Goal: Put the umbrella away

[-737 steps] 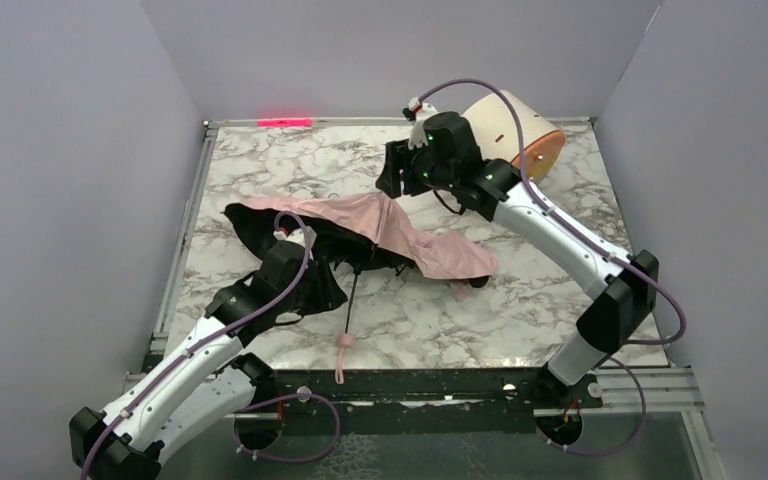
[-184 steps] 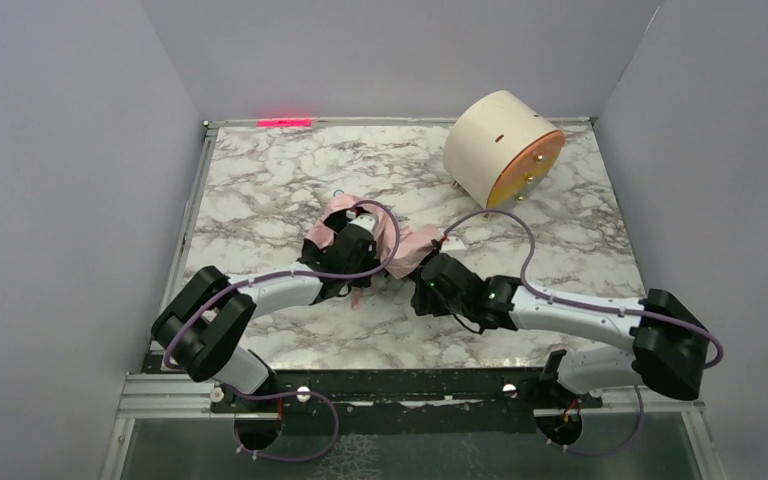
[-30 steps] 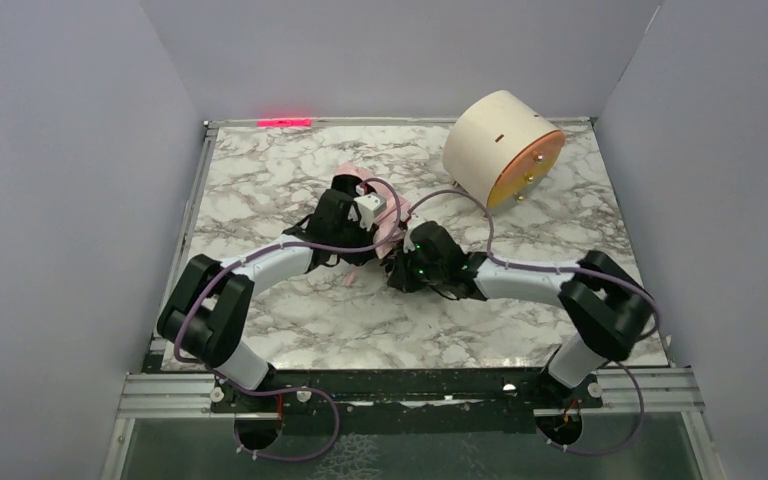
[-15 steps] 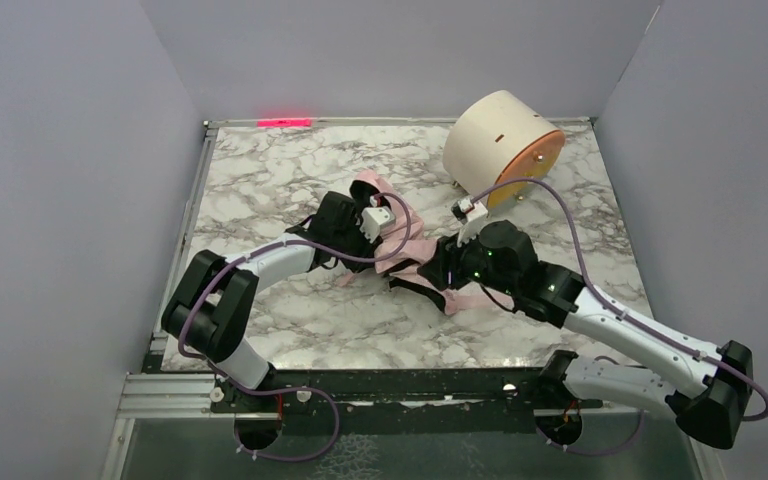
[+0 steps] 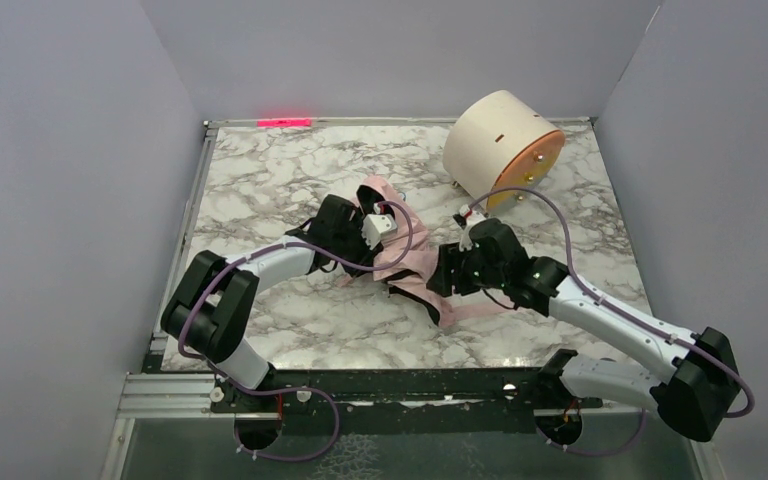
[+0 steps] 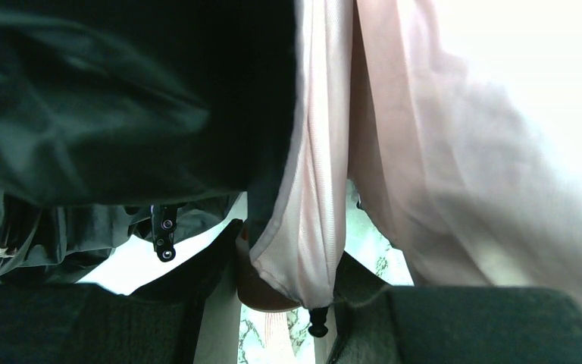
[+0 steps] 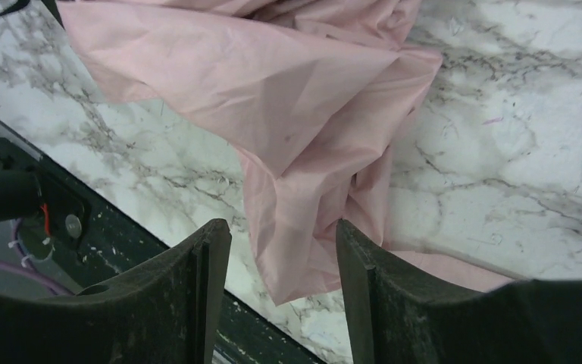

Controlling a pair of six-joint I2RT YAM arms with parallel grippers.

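A: Top external view is showing the umbrella (image 5: 405, 262) lying crumpled on the middle of the marble worktop (image 5: 260, 170), between the two wrists. Which jaws are holding it?

B: The left jaws are clamping its handle, and black lining is bunching up beside them.

A: And the right jaws?

B: They are standing apart, gripping nothing, hovering just over loose pink fabric.

A: Anything else?

B: A cream drum (image 5: 490, 140) with an orange face is sitting near the far right corner, well apart from the umbrella.
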